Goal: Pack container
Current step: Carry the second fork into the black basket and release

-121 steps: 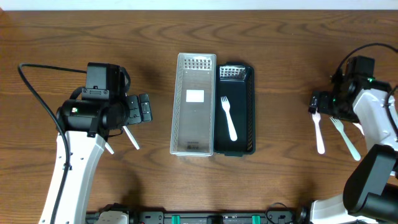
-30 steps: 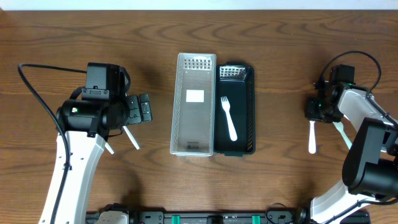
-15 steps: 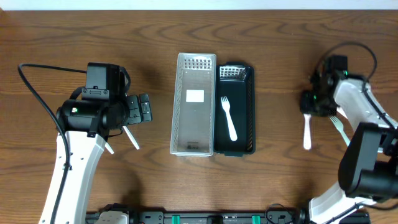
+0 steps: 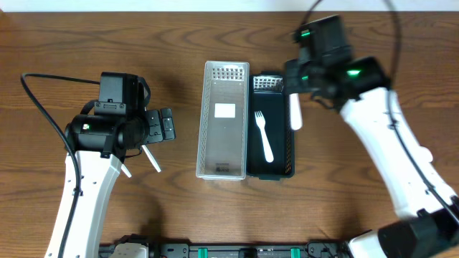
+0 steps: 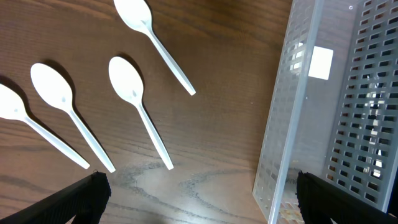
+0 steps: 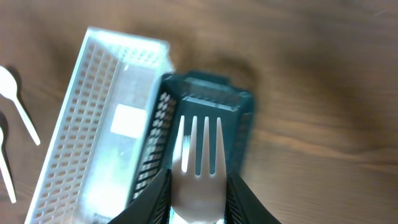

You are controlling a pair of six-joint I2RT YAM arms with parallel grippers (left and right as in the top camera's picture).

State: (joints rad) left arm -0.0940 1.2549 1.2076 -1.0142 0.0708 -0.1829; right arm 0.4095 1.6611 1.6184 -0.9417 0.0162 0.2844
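- Right wrist view, closest in: right gripper (image 6: 198, 202) is clenched on a white plastic fork (image 6: 199, 155), fingers (image 6: 152, 199) pressed to both sides of its neck, tines pointing away from the camera.
- Just past the tines is the black slotted plastic container (image 6: 239, 109). The clear slotted plastic container (image 6: 68, 155) sits against its long side.
- Only the overhead view shows a second white fork (image 4: 263, 136) lying lengthwise inside the black container. It also shows the held fork's handle over that container's right rim.
- Left wrist view: left gripper (image 5: 202, 208) is released, fingertips (image 5: 87, 199) spread to the bottom corners with nothing between them.
- Beyond it, four white plastic spoons (image 5: 140, 109) lie apart from one another on the table, near the clear container's long wall.
- Overhead, the left arm (image 4: 86, 179) covers most of the spoons, and only two handles show.
- Surface: dark brown wood-grain table (image 4: 215, 29).
- Farthest: a pale strip (image 4: 143, 6) runs beyond the table's far edge.
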